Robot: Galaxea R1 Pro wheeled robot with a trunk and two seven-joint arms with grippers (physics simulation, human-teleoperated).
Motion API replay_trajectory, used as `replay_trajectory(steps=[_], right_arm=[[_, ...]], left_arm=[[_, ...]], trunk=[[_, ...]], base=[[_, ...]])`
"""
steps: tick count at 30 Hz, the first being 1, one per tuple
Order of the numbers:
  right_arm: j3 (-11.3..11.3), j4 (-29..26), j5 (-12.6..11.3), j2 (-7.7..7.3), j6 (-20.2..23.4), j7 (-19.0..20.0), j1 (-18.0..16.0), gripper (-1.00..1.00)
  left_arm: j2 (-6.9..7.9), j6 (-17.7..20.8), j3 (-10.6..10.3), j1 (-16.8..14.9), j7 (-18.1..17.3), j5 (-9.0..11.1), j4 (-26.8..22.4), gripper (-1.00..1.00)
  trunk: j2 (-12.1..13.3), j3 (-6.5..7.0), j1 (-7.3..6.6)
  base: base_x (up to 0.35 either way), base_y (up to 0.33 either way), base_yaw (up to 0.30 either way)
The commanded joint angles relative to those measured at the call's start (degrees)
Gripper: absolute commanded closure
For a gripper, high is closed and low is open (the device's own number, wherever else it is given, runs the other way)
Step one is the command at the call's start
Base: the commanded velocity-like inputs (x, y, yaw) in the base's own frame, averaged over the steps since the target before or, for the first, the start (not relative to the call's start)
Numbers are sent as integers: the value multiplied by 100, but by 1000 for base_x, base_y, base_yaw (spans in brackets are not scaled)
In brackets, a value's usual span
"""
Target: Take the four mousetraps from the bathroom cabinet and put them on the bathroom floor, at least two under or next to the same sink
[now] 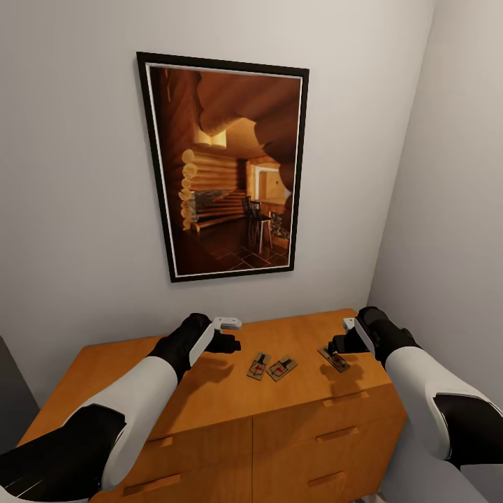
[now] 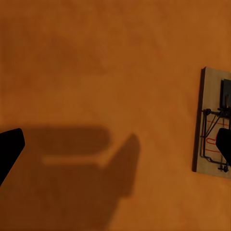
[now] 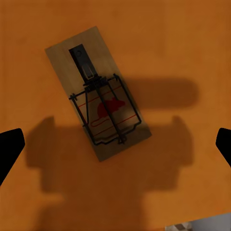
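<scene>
Against a pale wall with a framed cabin picture (image 1: 230, 168), the cabinet (image 1: 209, 398) carries three visible mousetraps (image 1: 259, 365) flat on its top. Right gripper (image 3: 115, 139) hovers spread over one trap, seemingly to grasp it; left gripper (image 2: 115, 144), jaws apart, hangs empty beside another.

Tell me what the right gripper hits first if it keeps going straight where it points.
Most likely the mousetrap lying flat on the cabinet top: it sits between the open fingers of the right gripper, slightly off centre.
</scene>
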Motion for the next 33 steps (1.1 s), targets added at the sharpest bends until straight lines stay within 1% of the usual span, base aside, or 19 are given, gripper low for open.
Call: replay_trajectory(steps=[1, 33], right_arm=[[-26, -8, 60, 2, 22, 46, -3, -100], [-26, -2, 69, 2, 22, 46, -3, -100]], left_arm=[[4, 21, -32, -5, 9, 31, -7, -100], [1, 21, -32, -5, 8, 31, -3, -100]], trunk=[[-7, -9, 1], [-7, -9, 1]], base=[[0, 0, 0], [0, 0, 0]])
